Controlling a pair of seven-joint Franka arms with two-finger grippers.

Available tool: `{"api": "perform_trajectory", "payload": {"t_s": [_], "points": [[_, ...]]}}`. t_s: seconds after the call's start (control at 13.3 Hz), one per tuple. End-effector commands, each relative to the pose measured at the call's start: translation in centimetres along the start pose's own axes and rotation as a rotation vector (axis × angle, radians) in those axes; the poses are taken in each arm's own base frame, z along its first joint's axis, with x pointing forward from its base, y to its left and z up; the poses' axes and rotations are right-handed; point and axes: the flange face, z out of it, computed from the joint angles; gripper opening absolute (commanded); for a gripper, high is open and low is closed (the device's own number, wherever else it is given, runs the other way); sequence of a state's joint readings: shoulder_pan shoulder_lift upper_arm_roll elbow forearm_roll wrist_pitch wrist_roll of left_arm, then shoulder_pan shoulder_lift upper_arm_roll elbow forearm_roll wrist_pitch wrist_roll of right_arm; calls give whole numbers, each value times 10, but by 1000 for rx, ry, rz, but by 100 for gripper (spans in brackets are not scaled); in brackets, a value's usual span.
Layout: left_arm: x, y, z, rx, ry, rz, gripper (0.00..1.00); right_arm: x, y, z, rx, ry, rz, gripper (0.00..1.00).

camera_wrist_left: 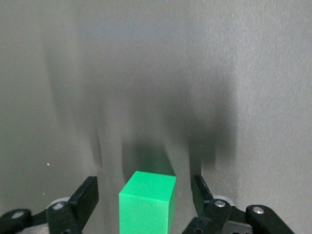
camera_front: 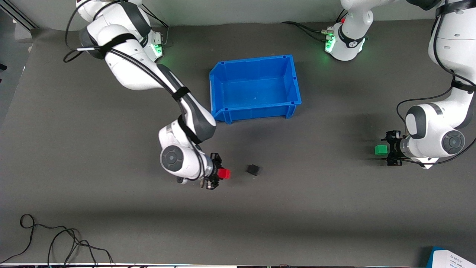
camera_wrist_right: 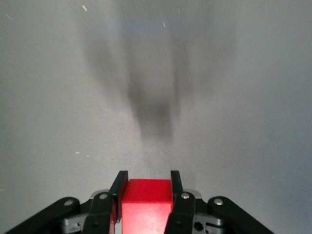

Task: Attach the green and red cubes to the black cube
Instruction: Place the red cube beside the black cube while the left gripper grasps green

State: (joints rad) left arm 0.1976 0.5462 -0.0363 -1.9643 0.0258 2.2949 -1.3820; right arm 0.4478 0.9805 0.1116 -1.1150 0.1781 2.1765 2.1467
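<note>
The black cube (camera_front: 253, 169) lies on the grey table, nearer the front camera than the blue bin. My right gripper (camera_front: 219, 173) is shut on the red cube (camera_front: 224, 173), low over the table just beside the black cube and apart from it. In the right wrist view the red cube (camera_wrist_right: 146, 201) sits tight between both fingers of the right gripper (camera_wrist_right: 147, 175). My left gripper (camera_front: 388, 149) is open around the green cube (camera_front: 380, 150) at the left arm's end of the table. In the left wrist view the green cube (camera_wrist_left: 146, 204) has gaps to both fingers of the left gripper (camera_wrist_left: 145, 182).
An empty blue bin (camera_front: 256, 110) stands mid-table near the bases. Loose black cables (camera_front: 55, 238) lie at the front edge toward the right arm's end. A white and blue box (camera_front: 452, 258) sits at the front corner toward the left arm's end.
</note>
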Motion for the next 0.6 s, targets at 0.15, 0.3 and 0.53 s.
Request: {"api": "perform_trajectory", "payload": {"t_s": [0.15, 0.3, 0.53], "points": [[-6, -4, -1, 5, 21, -16, 0, -28, 21, 40, -14, -13, 45, 16], [-5, -3, -5, -3, 23, -30, 0, -29, 20, 38, -11, -17, 62, 16], [-4, 8, -37, -37, 29, -84, 0, -31, 20, 39, 0, -26, 55, 16]]}}
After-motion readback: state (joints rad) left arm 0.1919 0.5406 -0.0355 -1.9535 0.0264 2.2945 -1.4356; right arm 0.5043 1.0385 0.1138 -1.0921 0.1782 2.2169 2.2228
